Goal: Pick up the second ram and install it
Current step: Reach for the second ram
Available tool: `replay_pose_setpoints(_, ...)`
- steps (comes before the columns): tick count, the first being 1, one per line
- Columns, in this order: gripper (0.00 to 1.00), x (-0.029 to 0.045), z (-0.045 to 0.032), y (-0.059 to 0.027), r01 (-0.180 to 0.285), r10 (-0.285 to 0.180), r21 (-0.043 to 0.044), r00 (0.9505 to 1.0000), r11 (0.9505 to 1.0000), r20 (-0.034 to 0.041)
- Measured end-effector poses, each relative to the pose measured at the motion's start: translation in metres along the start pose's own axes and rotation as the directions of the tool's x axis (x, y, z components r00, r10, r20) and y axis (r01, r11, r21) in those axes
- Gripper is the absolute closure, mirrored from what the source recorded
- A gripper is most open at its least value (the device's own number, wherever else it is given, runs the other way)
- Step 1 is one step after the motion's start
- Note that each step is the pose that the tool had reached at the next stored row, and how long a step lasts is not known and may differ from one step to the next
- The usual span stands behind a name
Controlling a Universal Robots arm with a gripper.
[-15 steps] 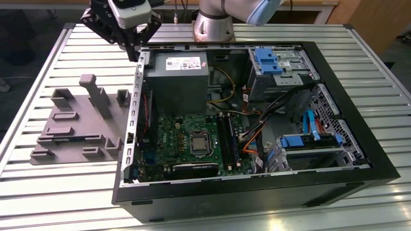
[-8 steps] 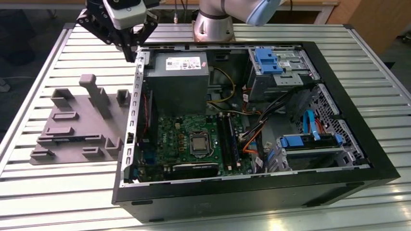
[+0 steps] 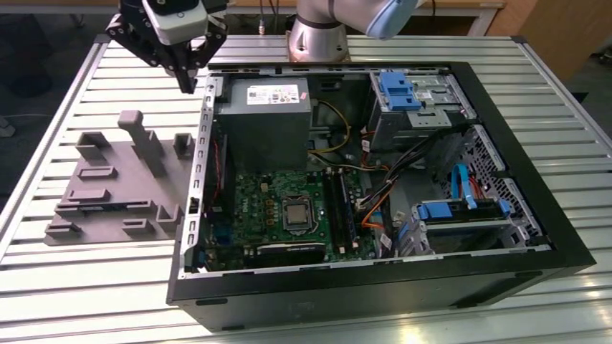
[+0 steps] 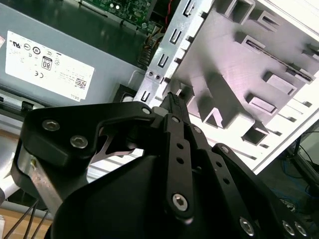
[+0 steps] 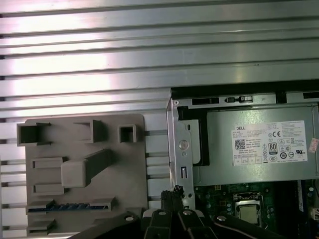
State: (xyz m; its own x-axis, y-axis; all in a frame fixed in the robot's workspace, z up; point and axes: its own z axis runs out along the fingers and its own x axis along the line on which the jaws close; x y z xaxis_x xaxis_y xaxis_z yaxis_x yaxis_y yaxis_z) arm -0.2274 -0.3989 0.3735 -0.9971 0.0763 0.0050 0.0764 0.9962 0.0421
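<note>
Claw [image 3: 188,84]: hangs above the far left corner of the open computer case [image 3: 383,290], over the gap between the case wall and the grey holder [image 3: 107,192] that lies on the table [image 3: 86,287] at the exterior view's left. Its fingers are drawn together to a point and carry nothing; both wrist views agree on this.

Second ram [image 5: 67,206]: seated edge-up in a narrow slot of the holder, seen in the first wrist view as a thin blue-green strip. It is not grasped, and the claw is high up and well away from it. The holder's upright blocks appear meant to keep each part standing, so that fingers can close on its flat faces (a judgement from the shape).

Case: lies on its side, lid off, so the motherboard [image 3: 277,208] faces up for access from above. The power supply [image 3: 263,122] sits at the far end.

Limits of inspection: only the ram's top edge shows, and its chips cannot be made out. In the exterior view the strip cannot be told from the holder's slots. Whether the black memory slots [image 3: 340,208] already hold a stick cannot be told. The claw's own body blocks part of the holder in the second wrist view.
</note>
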Motion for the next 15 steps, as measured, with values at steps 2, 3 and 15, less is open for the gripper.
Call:
replay_pose_setpoints(2, 0.87, 0.0033, 0.0003, -0.0003, 0.000, 0.000, -0.0001, 1.0000, 1.0000, 0.0000)
replay_pose_setpoints(3, 0.87, 0.0047, 0.0004, -0.0004, 0.000, 0.000, 0.0000, 1.0000, 1.0000, -0.0001)
replay_pose_setpoints(15, 0.87, 0.0190, 0.0019, -0.0015, 0.000, 0.000, 0.0001, 1.0000, 1.0000, -0.0015)
